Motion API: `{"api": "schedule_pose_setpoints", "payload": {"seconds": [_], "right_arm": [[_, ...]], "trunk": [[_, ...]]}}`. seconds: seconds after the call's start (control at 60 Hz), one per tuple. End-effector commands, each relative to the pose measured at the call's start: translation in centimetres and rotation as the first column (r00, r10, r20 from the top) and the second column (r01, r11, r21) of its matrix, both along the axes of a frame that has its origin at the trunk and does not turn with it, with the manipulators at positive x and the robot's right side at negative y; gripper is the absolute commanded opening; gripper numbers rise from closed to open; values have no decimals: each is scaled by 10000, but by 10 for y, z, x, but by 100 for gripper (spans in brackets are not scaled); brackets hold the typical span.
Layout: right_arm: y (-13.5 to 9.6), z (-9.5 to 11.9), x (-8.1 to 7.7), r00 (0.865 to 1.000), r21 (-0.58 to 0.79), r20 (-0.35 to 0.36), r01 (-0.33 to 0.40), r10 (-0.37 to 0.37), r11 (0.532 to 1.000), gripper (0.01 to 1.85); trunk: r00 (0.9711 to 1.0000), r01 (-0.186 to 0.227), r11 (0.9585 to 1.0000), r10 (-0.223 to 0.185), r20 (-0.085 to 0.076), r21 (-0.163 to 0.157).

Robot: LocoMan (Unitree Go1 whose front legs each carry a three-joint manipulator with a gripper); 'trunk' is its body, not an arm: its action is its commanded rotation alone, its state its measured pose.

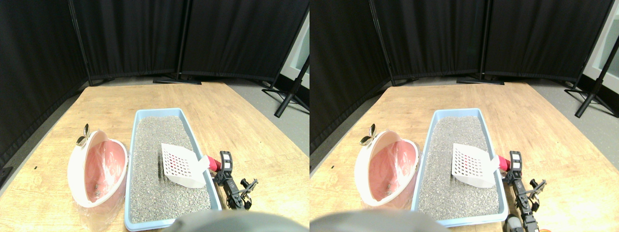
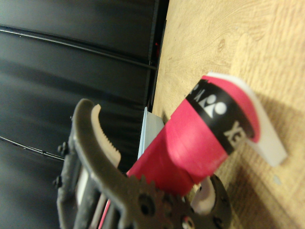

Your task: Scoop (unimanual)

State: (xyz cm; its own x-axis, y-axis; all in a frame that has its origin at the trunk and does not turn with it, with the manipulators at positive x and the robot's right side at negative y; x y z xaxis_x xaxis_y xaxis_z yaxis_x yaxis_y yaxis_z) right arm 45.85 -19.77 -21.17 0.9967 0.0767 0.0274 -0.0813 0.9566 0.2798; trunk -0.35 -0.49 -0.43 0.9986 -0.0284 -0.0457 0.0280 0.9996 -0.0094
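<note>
A white slotted scoop [image 1: 181,166] lies on the grey litter in the light-blue litter tray [image 1: 192,126], blade resting near the tray's right wall. Its red wrapped handle [image 1: 213,163] sticks out over that wall. My right gripper [image 1: 223,167] stands just outside the tray at the handle's end. In the wrist view the red handle [image 2: 195,143], with a black band, runs between the jaws of my gripper [image 2: 152,152]. The toothed jaw stands clear of the handle and the other lies under it, so the gripper is open around it.
A white bin with a pink liner [image 1: 99,166] stands tilted just left of the tray, with a small dark lump inside. The wooden table [image 1: 232,121] ends at black curtains behind. A black stand leg [image 1: 290,96] is on the floor at the right.
</note>
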Motion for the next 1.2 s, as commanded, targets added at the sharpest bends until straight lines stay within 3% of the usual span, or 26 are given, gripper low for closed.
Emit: {"api": "schedule_pose_setpoints", "payload": {"seconds": [0.017,0.417,0.467,0.483,0.5,0.517,0.533,0.55,0.583,0.967,1.2], "right_arm": [[0,2,5,9996,51,263,54,-55,10000,105],[0,0,15,9999,186,-89,77,-76,9998,101],[-1,0,16,10000,188,-78,37,-36,9998,91],[-1,-1,17,10000,148,7,-53,53,9999,71],[-1,-1,17,10000,148,7,-53,53,9999,71],[0,-1,17,9992,125,310,-276,272,9995,48],[0,-1,17,9992,125,310,-276,272,9995,48],[-1,-1,18,9979,-64,502,-399,401,9992,28],[-1,-1,18,9964,-173,594,-596,606,9981,5],[-9,10,11,9888,-1077,1161,-816,941,9908,5],[-12,36,6,9693,-1758,1986,-1105,1451,9782,5]], "trunk": [[9995,-141,9996,135,-270,-227],[9996,-138,9997,133,-262,-202],[9995,-150,9997,145,-278,-200],[9995,-155,9997,149,-290,-195],[9995,-155,9997,149,-290,-195],[9995,-159,9997,153,-291,-193],[9995,-162,9997,156,-289,-197],[9994,-165,9997,159,-292,-197],[9994,-166,9997,161,-294,-199],[9991,-228,9992,216,-353,-318],[9987,-347,9986,332,-383,-396]]}}
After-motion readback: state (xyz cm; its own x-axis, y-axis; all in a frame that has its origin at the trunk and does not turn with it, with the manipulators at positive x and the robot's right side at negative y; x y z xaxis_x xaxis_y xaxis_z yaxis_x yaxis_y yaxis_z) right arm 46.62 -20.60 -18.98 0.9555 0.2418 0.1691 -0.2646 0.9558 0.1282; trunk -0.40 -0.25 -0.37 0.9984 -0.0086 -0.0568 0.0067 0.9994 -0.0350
